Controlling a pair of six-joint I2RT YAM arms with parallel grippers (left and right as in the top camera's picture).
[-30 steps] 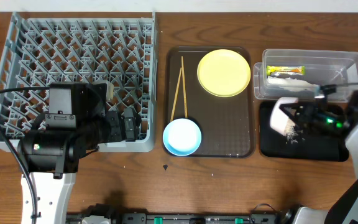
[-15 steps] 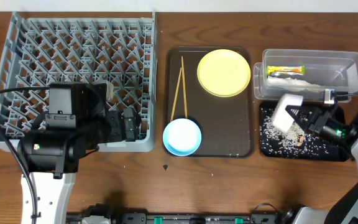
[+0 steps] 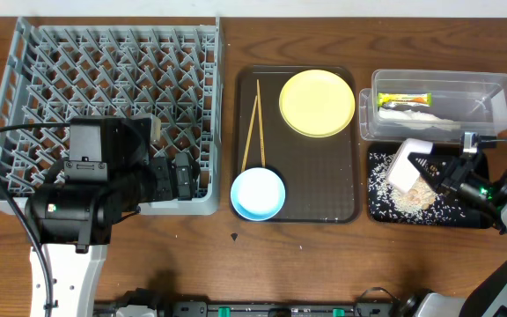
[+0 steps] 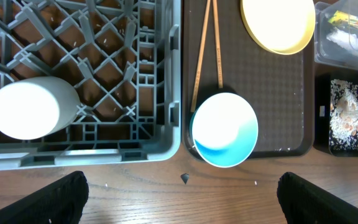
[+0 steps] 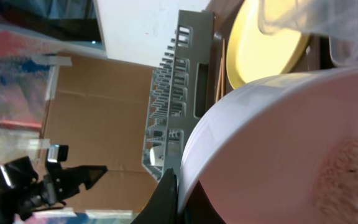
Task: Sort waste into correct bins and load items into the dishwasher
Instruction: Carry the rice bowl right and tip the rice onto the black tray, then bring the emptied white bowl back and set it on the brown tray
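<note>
2 chopsticks (image 3: 253, 123), blue bowl (image 3: 258, 193) and yellow plate (image 3: 317, 103) on brown tray (image 3: 315, 180)

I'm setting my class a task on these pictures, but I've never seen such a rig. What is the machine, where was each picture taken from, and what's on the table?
Two robot arms stand at a wooden table, each ending in a two-finger gripper. One picture looks down from above; the others come from a camera on each wrist. The left gripper is open and empty, near a grey dish rack. A brown tray carries a yellow plate, chopsticks and a light blue bowl. The right gripper is shut on a white bowl, tipped over a black tray where rice-like crumbs lie. Beyond it, a clear tub holds a snack wrapper and a white scrap.
</note>
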